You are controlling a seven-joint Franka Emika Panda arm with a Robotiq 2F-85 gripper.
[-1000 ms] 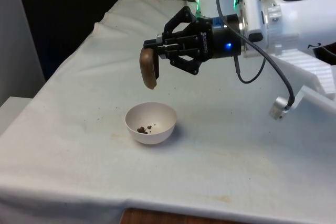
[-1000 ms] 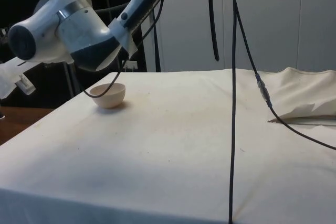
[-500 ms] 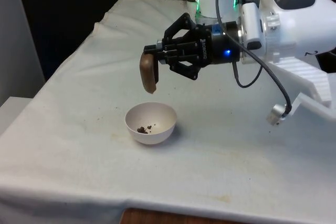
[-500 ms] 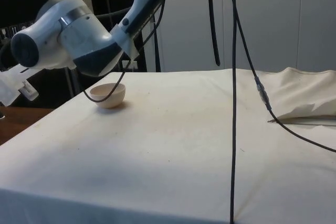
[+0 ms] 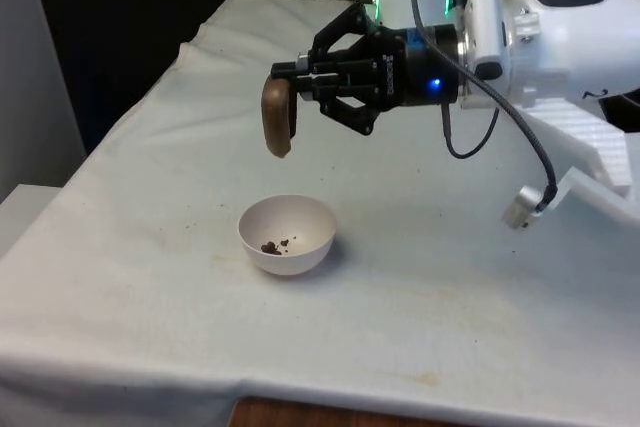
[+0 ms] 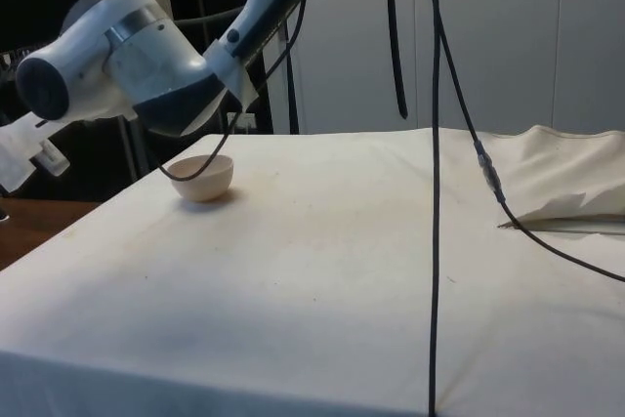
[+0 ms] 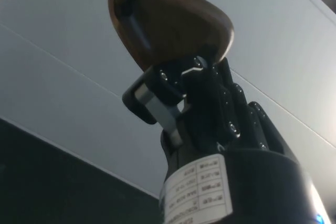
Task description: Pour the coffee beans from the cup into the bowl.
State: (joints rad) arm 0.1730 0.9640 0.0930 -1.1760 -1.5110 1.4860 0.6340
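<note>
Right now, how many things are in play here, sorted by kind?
Cups: 1, brown cup, tipped in the gripper above the bowl.
Bowls: 1, white bowl on the cloth.
Bean piles: 1, a few coffee beans in the bowl.
Total: 3.

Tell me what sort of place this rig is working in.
Probably a robotics lab bench, not a kitchen. A table under a white cloth stands before black curtains, and cables hang over it. On it sits a small white bowl with a few beans, while the black two-finger gripper holds a brown wooden cup above it.
</note>
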